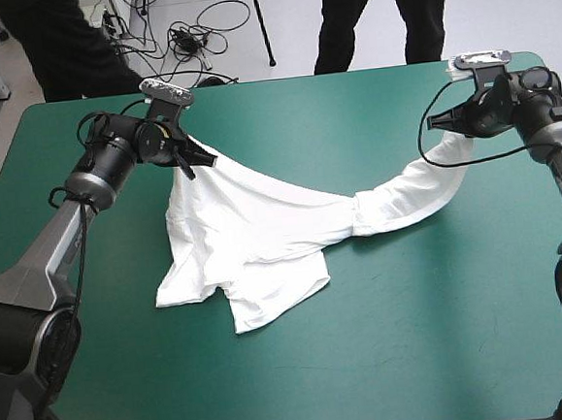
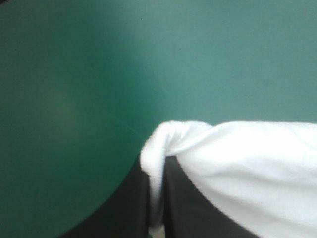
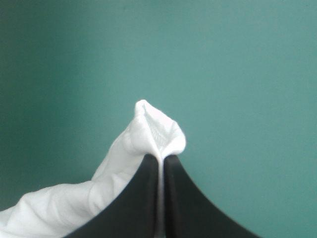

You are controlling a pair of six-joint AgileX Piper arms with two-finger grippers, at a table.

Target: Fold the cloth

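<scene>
Holds T-shirt (image 1: 254, 232) pinched in left claw (image 1: 191, 159) and right claw (image 1: 437, 120). May lose the small right pinch if pulled wider.

T-shirt (image 1: 254, 241): one, white.
My grippers: two, my left gripper (image 1: 192, 166) and my right gripper (image 1: 435, 120).
Black fingers (image 3: 143, 198): four, two on each gripper.
Grippers pinching the T-shirt: two, both of mine.
Table (image 1: 390, 357): one.
Teal-green cover (image 1: 351, 107): one, over my table.
</scene>
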